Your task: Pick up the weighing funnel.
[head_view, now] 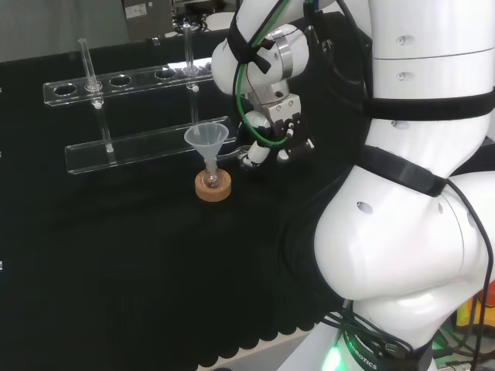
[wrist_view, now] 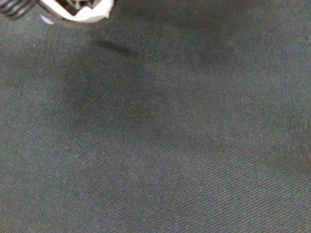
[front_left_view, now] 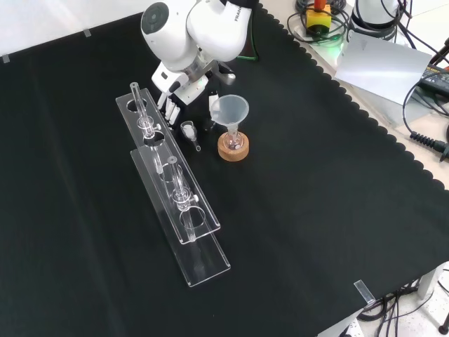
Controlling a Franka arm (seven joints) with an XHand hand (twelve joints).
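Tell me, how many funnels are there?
2. The big funnel stands in a flask on a cork ring. The weighing funnel lies on the cloth between it and the rack, below the hand in the front view. Clear ware could hide more.

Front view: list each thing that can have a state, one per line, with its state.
Funnel: upright, stem in flask.
Flask: upright on cork ring.
Weighing funnel: lying by the hand.
Hand: lowered by weighing funnel; grip unclear.
Rack: standing, tubes upright.
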